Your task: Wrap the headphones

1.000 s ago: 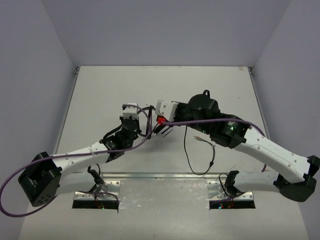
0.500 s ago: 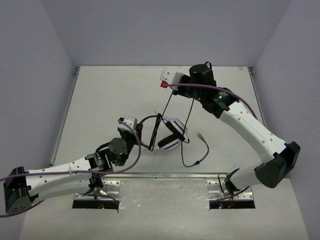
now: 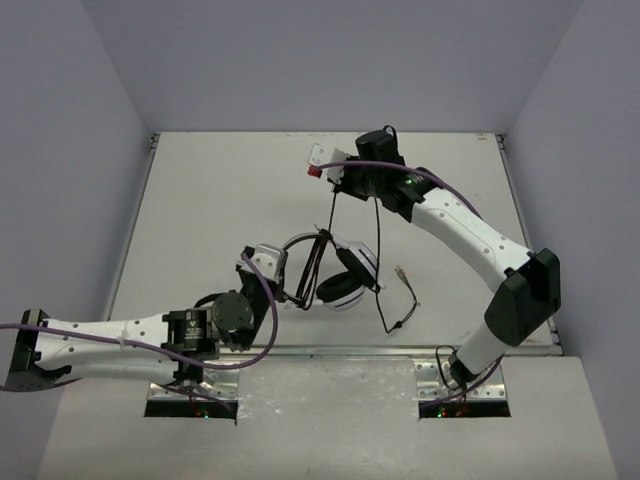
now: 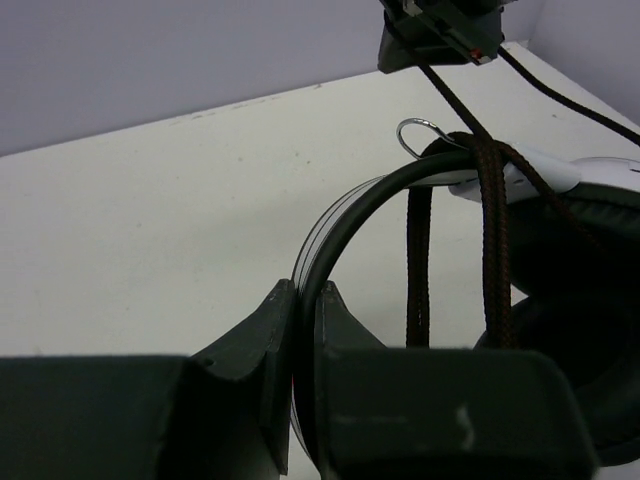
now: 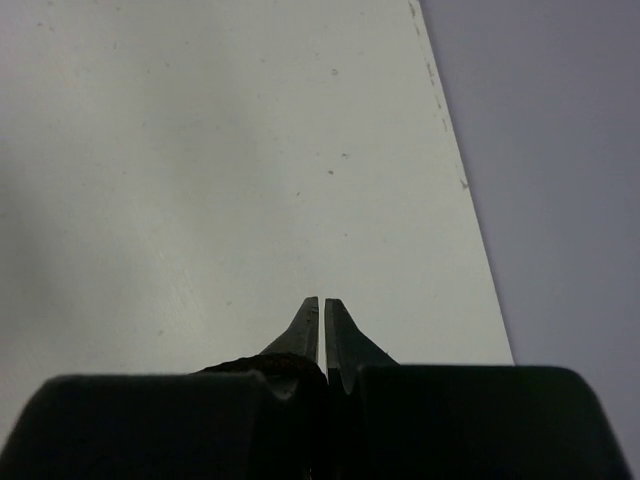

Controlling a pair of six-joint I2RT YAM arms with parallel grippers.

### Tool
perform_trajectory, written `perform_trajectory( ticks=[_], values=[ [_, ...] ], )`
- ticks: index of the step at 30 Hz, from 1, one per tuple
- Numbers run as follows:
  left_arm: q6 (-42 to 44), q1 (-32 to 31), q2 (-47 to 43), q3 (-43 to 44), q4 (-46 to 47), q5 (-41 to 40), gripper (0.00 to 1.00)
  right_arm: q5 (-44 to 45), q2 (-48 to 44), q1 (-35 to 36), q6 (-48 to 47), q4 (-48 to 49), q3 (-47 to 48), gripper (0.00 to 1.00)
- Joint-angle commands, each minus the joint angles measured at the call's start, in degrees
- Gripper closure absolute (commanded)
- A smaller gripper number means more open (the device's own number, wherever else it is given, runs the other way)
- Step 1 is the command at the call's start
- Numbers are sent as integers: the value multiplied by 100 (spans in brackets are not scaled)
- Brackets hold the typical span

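L arm comes in from lower-left, well above the table (image 3: 200, 200). L fingers (image 4: 283, 325) are clenched on the black headband (image 4: 345, 215), which runs thru the gap between them.

Headphones (image 3: 345, 290) are at mid-table, slightly to the near side. Headband crown points left toward L arm and the white cups (image 3: 362, 260) point right, so long axis is roughly L-R. Can't tell if the cups rest on the table or hang just above it.

Cable (image 4: 492, 250) is dark and braided, looped over the headband near the cup end w/ two strands hanging side by side in L wrist view. From there one strand runs taut toward the far side up to R fingers (image 5: 314, 325), so its axis is near-far. R fingers are pinched tight w/ a dark bit of cable at their base, grasping it above the far half of the table. Another strand drops from R arm toward the near side past the cups, curls on the table right of them and ends in a small plug (image 3: 400, 271).

Table is pale off-white, matte, w/ a few specks. Plain grey-lilac walls (image 3: 320, 60) on left, far and right sides. Metal strip (image 3: 320, 352) along near edge by the arm bases.
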Motion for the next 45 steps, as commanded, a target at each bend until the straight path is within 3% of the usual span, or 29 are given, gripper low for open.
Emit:
perform_trajectory(
  ticks=[1, 4, 10, 16, 19, 23, 31, 36, 45],
  values=[
    [277, -484, -164, 416, 449, -123, 100, 135, -90, -407, 393, 926, -103, 98],
    [347, -493, -366, 443, 677, -150, 100, -550, -222, -574, 832, 918, -341, 98],
    [734, -493, -1026, 522, 1451, 491, 100, -2827, -521, -1022, 1932, 1410, -1026, 92],
    [937, -493, -868, 1128, 1486, 940, 100, -3970, -196, -1049, 2766, 1576, -974, 87],
    [919, -493, -771, 1269, 1749, 906, 100, -4454, -240, -1049, 3460, 2383, -1525, 86],
    [1156, -493, -596, 1401, 2119, 659, 100, -4657, -380, -1049, 4217, 3491, -2142, 84],
    [2209, -493, -358, 1612, 3268, 316, 100, -4569, -223, -900, 4402, 3756, -2889, 85],
    [2641, -484, -314, 1761, 4113, 193, 99, -4499, -170, -733, 4683, 4538, -3513, 88],
    [3713, -484, -15, 2131, 4580, 211, 100, -4552, -108, -680, 4579, 4241, -3251, 86]
  ],
)
